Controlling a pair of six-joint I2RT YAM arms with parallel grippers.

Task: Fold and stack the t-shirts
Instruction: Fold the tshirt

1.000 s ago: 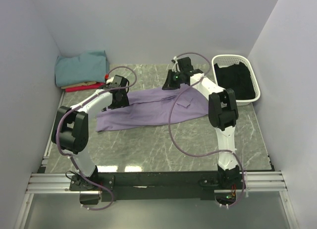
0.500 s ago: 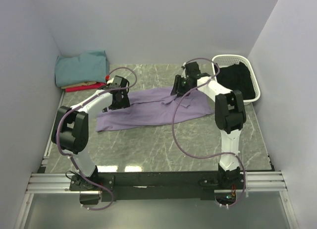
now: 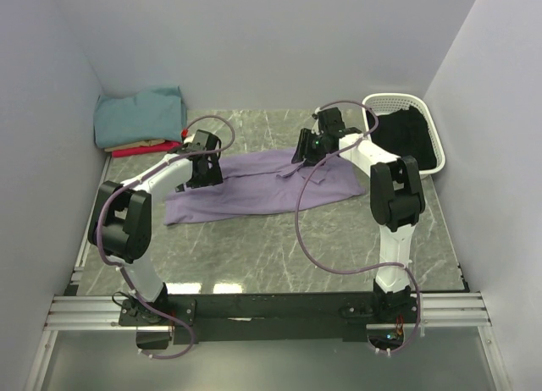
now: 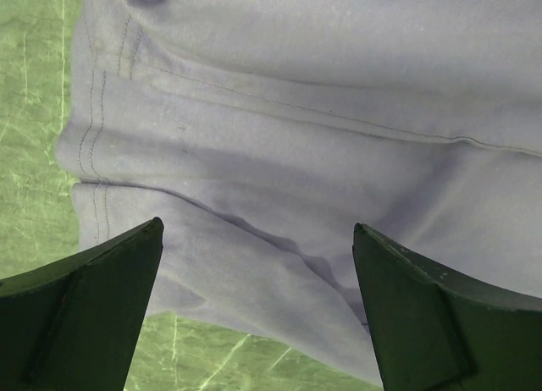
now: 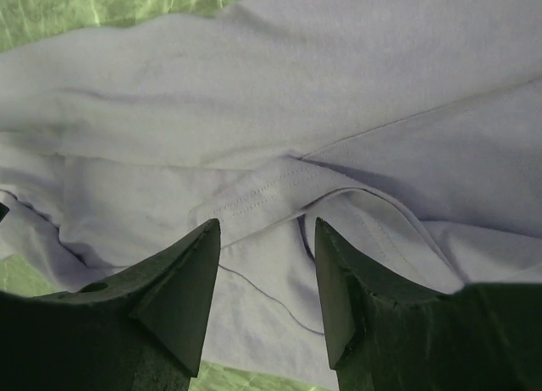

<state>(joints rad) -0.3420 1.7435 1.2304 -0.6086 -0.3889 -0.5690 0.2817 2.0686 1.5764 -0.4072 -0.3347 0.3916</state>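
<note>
The grey marble table fills the middle of the top view, and across its centre lies the lavender t-shirt, stretched from left of centre towards the right and rumpled, with one flap turned over near its right end. It is partly folded already, its long sides turned in. In the upper left corner the finished pile sits against the wall: a teal t-shirt on top, a tan one under it and a red one at the bottom. In the upper right stands a white basket holding dark cloth.

The left gripper hangs over the upper left part of the lavender t-shirt, its fingers spread as wide as they go, with a stitched hem and bare table below them and nothing pinched. The right gripper hovers over the upper right part, fingers parted with a clear gap, right above a stitched edge that curls over the cloth; it holds nothing either.

The step in hand looks like straightening the folded-in side and sleeve of the lavender t-shirt. The next move probably calls for each gripper to drop onto an edge, close on a single layer, then pull the cloth flat before turning one side over the other
</note>
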